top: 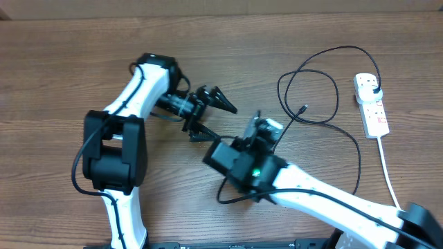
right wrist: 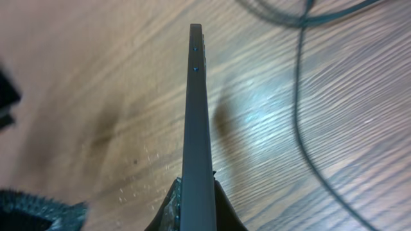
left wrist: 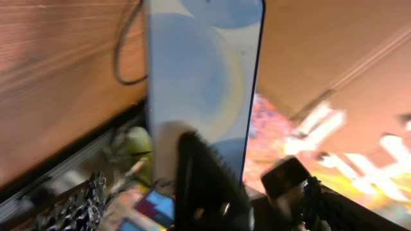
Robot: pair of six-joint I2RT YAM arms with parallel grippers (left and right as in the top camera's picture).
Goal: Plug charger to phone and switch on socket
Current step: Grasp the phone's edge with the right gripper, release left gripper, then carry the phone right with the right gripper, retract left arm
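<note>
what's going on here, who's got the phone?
The right pincer is shut on the phone, holding it on edge over the table. The left pincer is open right beside it with nothing in it. The charger lies loose on the table, its connector tip not in the phone. Its other end runs to the socket at the far side. The switch position is not readable.

The pincer [right wrist: 196, 204] is closed on the near end of a phone [right wrist: 196, 109]. The phone shows edge-on and runs straight out ahead over the wooden table [right wrist: 96, 77]. A thin black cable [right wrist: 299, 96] lies blurred to the pincer's right.
</note>
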